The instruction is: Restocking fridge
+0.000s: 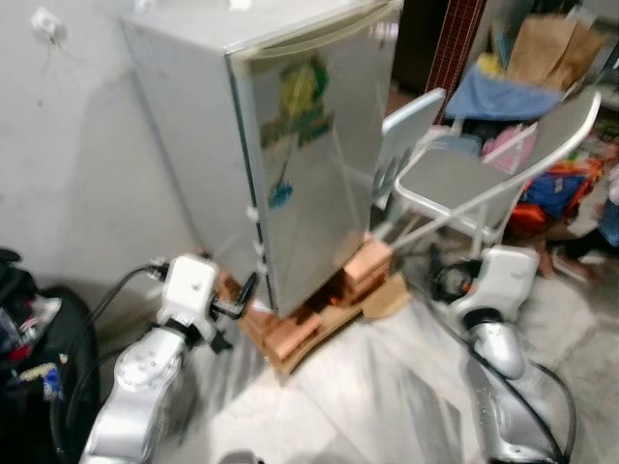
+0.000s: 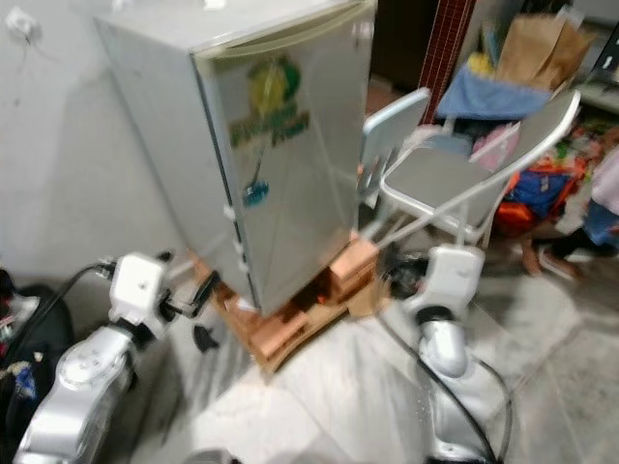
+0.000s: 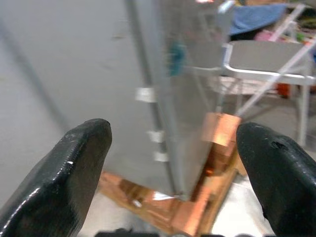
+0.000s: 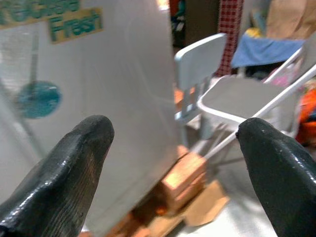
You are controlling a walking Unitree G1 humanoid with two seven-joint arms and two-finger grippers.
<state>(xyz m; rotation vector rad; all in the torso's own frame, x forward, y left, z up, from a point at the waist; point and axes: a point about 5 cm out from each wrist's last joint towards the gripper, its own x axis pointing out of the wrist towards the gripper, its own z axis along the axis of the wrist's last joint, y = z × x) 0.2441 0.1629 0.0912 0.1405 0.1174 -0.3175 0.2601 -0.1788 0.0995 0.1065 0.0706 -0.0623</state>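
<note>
A small silver fridge (image 1: 300, 164) stands before me with its door shut; a green and yellow sticker (image 1: 302, 101) and a blue round one are on the door. It rests on a stack of orange bricks (image 1: 295, 333). My left gripper (image 1: 235, 314) is open, low by the fridge's left front corner and apart from it. In the left wrist view its two black fingers (image 3: 74, 168) stand wide apart with nothing between them. My right gripper (image 4: 173, 163) is open too and empty, low by the fridge's right front corner, pointing at the door and the bricks.
A grey folding chair (image 1: 464, 179) and a small pale blue chair (image 1: 411, 126) stand close to the fridge's right. Clutter and a paper bag (image 1: 546, 43) lie behind them. A person's leg (image 2: 542, 253) is at far right. A black bag (image 1: 29, 348) sits at left. Marble floor lies in front.
</note>
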